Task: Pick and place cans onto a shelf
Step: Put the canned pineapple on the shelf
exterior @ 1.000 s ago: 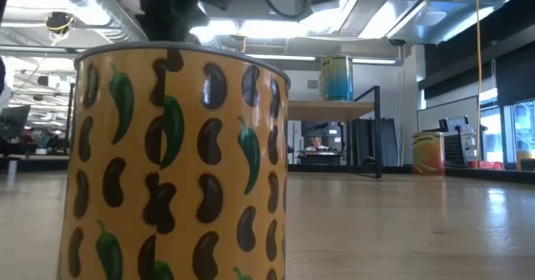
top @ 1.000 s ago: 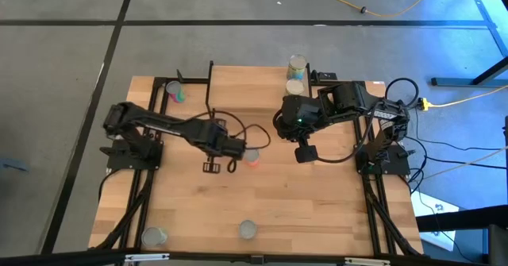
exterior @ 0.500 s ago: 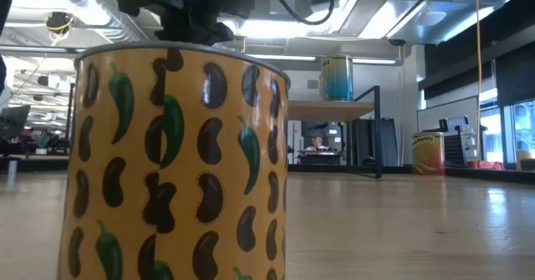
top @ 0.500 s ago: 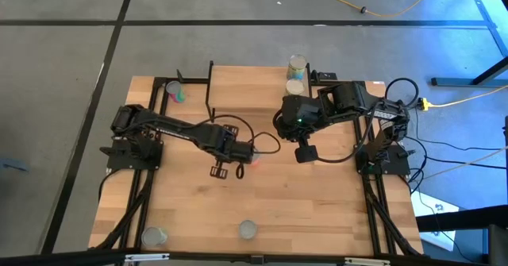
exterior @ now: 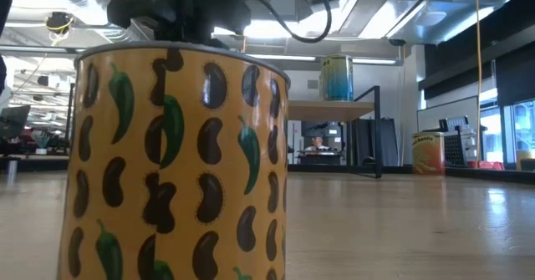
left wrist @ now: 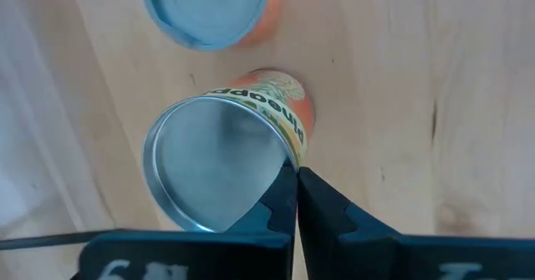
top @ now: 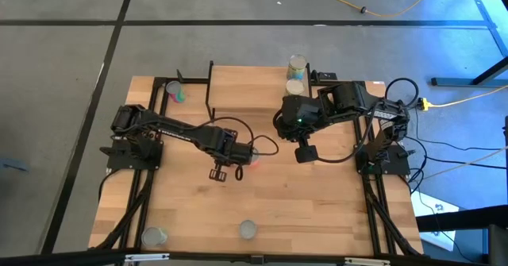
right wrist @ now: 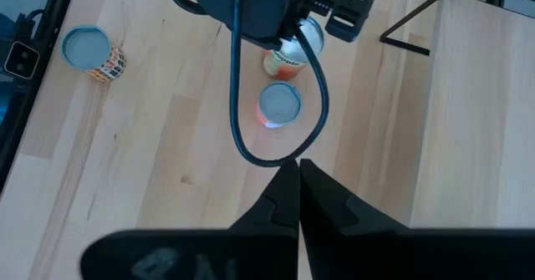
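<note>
My left gripper [left wrist: 294,178] is shut and hangs above the table's middle [top: 246,153]. Its tips are at the rim of an orange-and-yellow can with a silver top [left wrist: 213,171]. In the right wrist view that can [right wrist: 288,56] shows much of its side. A second orange can [left wrist: 209,8] stands just beyond it and also shows in the right wrist view [right wrist: 278,103]. My right gripper [right wrist: 298,180] is shut and empty, high above the table's middle [top: 287,128]. The shelf [top: 254,87] stands at the far edge with two cans [top: 295,75] at its right end. My left gripper's shut fingertips [left wrist: 288,184] come from above, pointing down, to the near rim of the can's silver top [left wrist: 280,159]. I cannot tell whether they touch it. The can's base is hidden by the can itself.
A yellow can with a bean-and-pepper pattern [exterior: 175,163] stands close before the low camera. Cans stand at the near edge [top: 248,229] [top: 153,236] and far left [top: 175,92]. A cable [right wrist: 276,138] loops from the left arm. Bare wood lies at the near right.
My left gripper has gone toward the table's right edge, over the two orange cans in the middle, then stayed about there. My right arm has kept still.
</note>
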